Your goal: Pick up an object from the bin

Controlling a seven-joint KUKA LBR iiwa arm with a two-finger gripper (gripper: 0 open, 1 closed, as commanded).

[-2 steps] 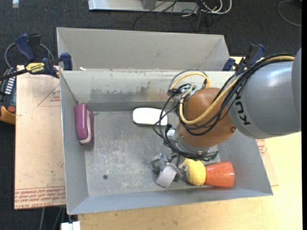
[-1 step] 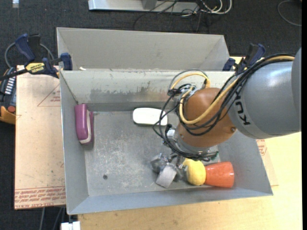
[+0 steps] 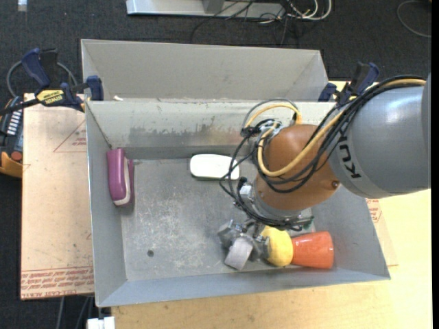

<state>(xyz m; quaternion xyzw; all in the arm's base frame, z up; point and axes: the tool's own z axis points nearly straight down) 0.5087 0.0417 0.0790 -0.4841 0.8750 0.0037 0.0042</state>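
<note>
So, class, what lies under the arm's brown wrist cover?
A yellow rounded thing and an orange cup stick out at the near side of the wrist cover, a white oblong thing at its left. The bin floor beneath is covered.

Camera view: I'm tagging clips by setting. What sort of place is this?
Probably a robotics lab or test cell: a KUKA arm reaches into a grey metal bin that sits on a light wooden surface, with cables trailing behind.

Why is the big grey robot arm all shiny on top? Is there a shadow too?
Camera view: a soft sheen sits on the grey arm and the orange cover; a darker band, likely shadow, runs along the foot of the bin's back wall.
</note>
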